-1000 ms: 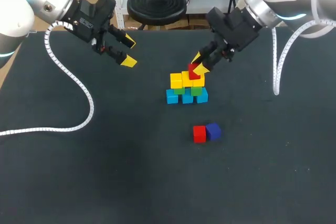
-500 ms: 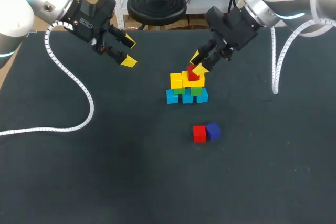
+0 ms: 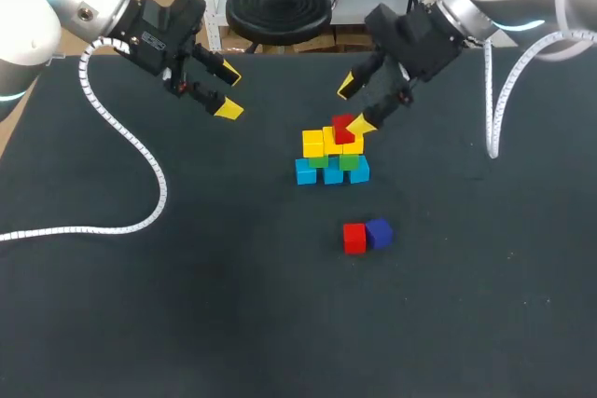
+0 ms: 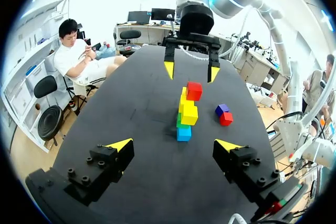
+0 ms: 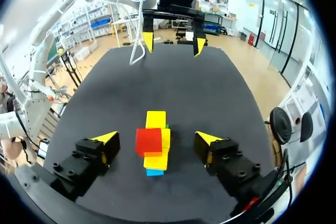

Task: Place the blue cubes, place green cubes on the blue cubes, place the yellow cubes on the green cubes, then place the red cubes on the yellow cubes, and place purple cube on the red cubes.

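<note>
Red: the first red cube (image 3: 343, 127) rests on the yellow cubes (image 3: 315, 143). My right tool (image 3: 354, 104) hangs open over it, fingers apart from it. I should close on it again to set it right, then fetch the loose red cube (image 3: 354, 239) at five o'clock from them. My left tool (image 3: 229, 91) hangs open at ten o'clock.

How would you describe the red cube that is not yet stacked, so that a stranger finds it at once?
Find the stack of cubes near the middle of the table. On the robot's side of it, two cubes lie touching on the table: the loose red cube and, on its right, a purple cube. The other red cube sits atop the stack.
</note>
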Controlling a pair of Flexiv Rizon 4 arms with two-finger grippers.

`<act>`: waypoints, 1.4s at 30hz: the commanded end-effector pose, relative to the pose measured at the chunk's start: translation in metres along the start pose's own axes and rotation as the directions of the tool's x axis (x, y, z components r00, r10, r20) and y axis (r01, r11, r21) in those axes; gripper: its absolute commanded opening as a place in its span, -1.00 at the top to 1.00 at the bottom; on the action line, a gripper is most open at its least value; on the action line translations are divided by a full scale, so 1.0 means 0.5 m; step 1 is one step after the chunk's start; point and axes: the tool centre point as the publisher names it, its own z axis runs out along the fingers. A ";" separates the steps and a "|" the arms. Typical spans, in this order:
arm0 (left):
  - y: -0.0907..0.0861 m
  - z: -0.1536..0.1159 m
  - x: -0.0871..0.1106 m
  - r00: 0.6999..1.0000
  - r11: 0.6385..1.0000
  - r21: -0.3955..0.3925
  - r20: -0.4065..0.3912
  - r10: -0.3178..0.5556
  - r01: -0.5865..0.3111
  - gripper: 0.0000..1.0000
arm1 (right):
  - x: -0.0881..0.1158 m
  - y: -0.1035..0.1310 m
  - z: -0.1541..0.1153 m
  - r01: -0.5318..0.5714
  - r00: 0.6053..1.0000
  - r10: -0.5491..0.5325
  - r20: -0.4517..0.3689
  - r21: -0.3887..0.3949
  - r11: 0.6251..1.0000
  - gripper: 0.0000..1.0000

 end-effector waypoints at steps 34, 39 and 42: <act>0.001 -0.001 0.001 1.000 1.000 0.001 0.001 0.002 -0.002 -1.00 | -0.032 0.087 0.033 0.078 0.990 -0.085 -0.110 -0.062 0.995 1.00; 0.001 -0.001 0.001 1.000 1.000 0.001 0.001 0.002 -0.002 -1.00 | -0.031 0.083 0.042 0.074 0.990 -0.082 -0.113 -0.072 0.995 1.00; 0.001 -0.001 0.001 1.000 1.000 0.001 0.001 0.002 -0.002 -1.00 | -0.031 0.083 0.043 0.072 0.990 -0.080 -0.119 -0.077 0.994 1.00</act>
